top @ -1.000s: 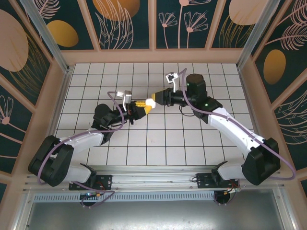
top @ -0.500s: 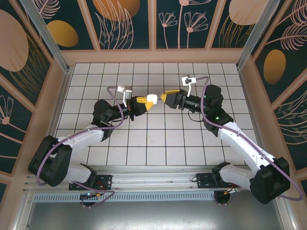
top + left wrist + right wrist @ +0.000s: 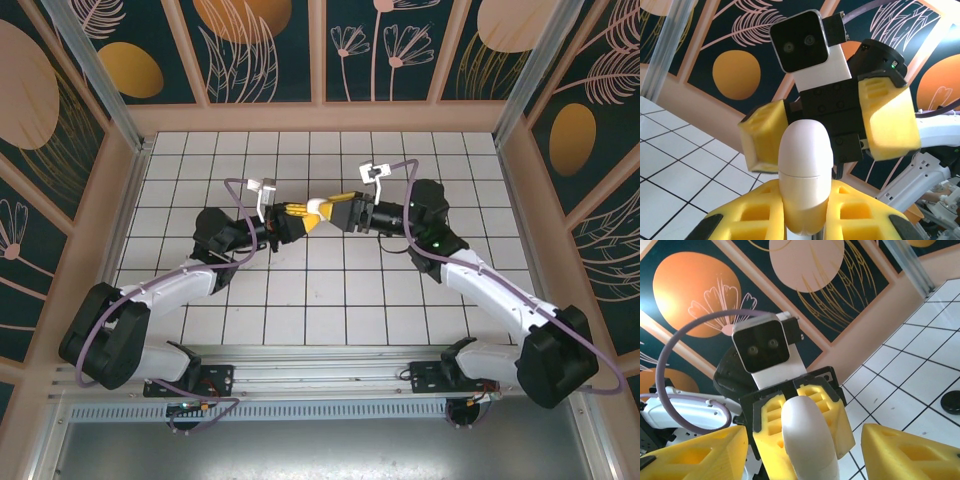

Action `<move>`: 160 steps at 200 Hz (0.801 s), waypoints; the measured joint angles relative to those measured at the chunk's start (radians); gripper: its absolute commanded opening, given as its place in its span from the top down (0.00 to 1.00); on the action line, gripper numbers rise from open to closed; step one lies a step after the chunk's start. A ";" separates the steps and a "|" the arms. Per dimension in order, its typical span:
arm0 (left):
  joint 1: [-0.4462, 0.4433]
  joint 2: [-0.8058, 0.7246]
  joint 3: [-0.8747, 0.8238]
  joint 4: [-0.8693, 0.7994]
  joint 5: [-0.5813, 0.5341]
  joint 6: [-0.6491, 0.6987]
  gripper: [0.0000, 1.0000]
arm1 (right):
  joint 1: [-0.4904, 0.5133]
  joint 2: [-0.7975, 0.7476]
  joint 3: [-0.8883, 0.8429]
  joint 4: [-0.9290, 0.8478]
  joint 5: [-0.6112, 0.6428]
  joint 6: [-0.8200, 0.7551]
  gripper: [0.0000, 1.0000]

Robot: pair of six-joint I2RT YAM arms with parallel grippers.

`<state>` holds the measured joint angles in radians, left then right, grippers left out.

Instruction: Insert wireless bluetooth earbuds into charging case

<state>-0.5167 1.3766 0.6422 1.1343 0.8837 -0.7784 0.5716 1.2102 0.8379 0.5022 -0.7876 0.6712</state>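
The charging case is a white egg-shaped shell with its lid shut. It is held above the table, and my left gripper is shut on its lower half. In the top view the case sticks out rightward from the left gripper. My right gripper faces it head-on. In the right wrist view the right gripper is open, its yellow fingers standing wide on either side of the case without touching it. The earbuds are out of view.
A small black object lies on a tile at the right edge of the right wrist view, cut off by the frame; I cannot tell what it is. The white gridded table is walled by patterned panels.
The right gripper pulled back to the right away from the case, opened wider, then returned so its jaws straddle the case's tip. The left gripper rose slightly and kept its hold.
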 measured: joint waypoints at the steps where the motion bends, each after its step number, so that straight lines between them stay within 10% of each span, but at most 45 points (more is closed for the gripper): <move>1: 0.000 0.000 0.000 0.000 0.000 -0.001 1.00 | 0.000 0.001 0.000 0.000 0.000 0.001 0.46; 84: 0.005 0.022 0.022 0.002 0.023 -0.039 1.00 | 0.008 0.027 0.000 0.021 -0.001 0.016 0.77; 160: 0.004 0.017 0.039 -0.131 -0.022 0.024 0.36 | -0.010 0.027 -0.003 -0.031 0.068 0.020 0.83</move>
<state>-0.5125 1.3937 0.6811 1.0031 0.8616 -0.7540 0.5617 1.2377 0.8349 0.4713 -0.7193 0.6910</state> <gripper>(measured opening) 0.574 0.226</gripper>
